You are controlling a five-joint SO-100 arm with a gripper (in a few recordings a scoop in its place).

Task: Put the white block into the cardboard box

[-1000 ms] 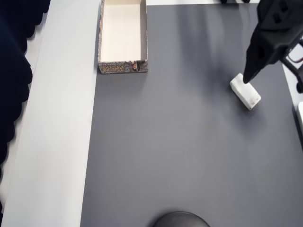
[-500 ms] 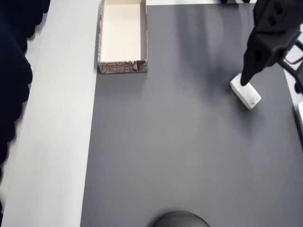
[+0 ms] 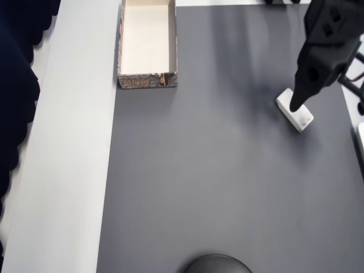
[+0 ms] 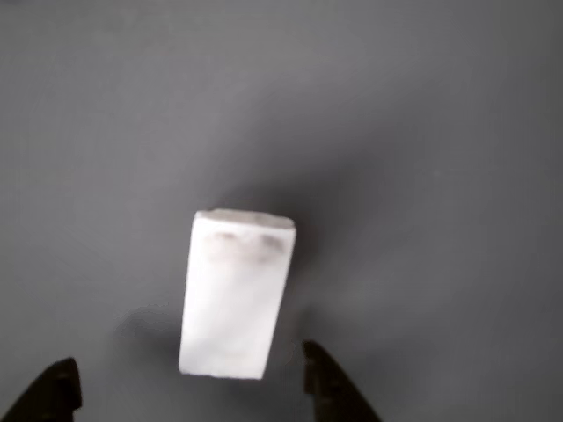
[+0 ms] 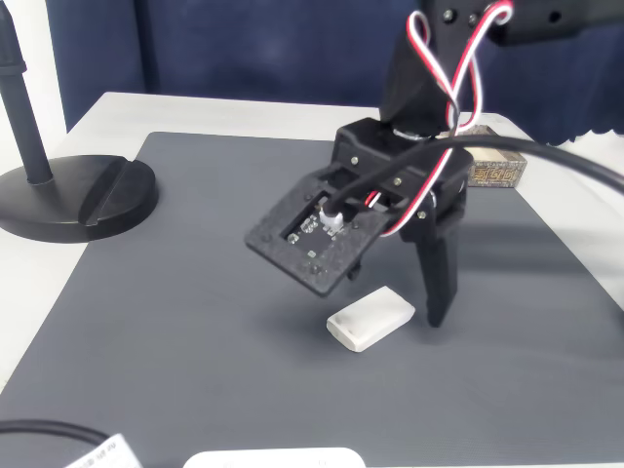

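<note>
Overhead view showed the white block lying ungrasped on the grey mat, the gripper spread wide astride it, well apart from the cardboard box, so everything remained undone.

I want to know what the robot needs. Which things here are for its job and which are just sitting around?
For the job:
small white rectangular block lying on the mat
long shallow cardboard box, cream inside
black two-finger gripper, open around the block

Just lying about:
dark grey mat
round black stand base
flat white thing at the front edge
</note>
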